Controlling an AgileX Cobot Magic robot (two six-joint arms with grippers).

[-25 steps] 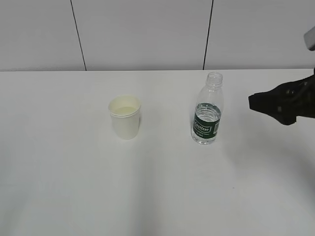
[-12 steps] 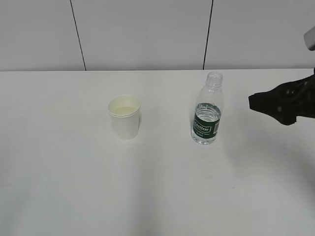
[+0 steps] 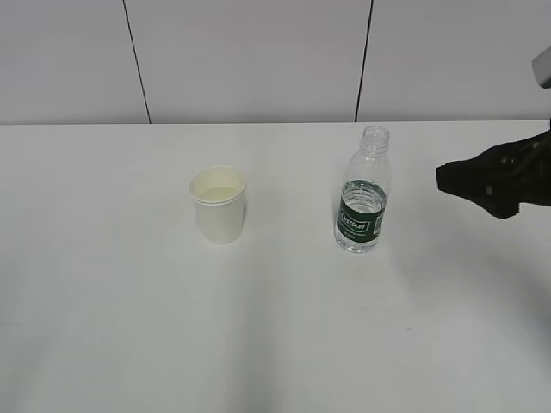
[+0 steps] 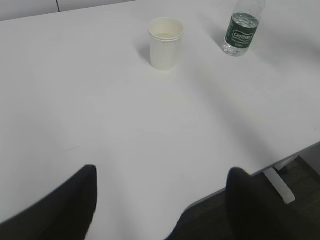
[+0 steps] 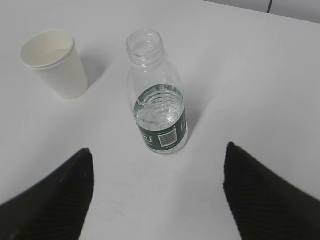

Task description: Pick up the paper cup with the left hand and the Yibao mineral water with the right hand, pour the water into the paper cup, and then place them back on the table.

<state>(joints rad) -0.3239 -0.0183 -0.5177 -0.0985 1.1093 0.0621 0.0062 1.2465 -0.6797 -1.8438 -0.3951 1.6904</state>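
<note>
The paper cup (image 3: 219,205) stands upright left of centre on the white table (image 3: 275,335). The Yibao mineral water (image 3: 362,202), uncapped, stands upright to the cup's right, with water up to about the top of its green label. My right gripper (image 3: 444,179) hovers to the right of the bottle, apart from it. In the right wrist view it (image 5: 158,156) is open, with the bottle (image 5: 159,110) just ahead of the gap and the cup (image 5: 55,65) farther left. My left gripper (image 4: 162,169) is open and empty, far back from the cup (image 4: 165,44) and bottle (image 4: 241,32), and out of the exterior view.
A grey panelled wall (image 3: 258,60) with dark seams rises behind the table. In the left wrist view the table's near edge (image 4: 260,170) runs past the right finger, with dark floor and a white table leg (image 4: 280,184) below it.
</note>
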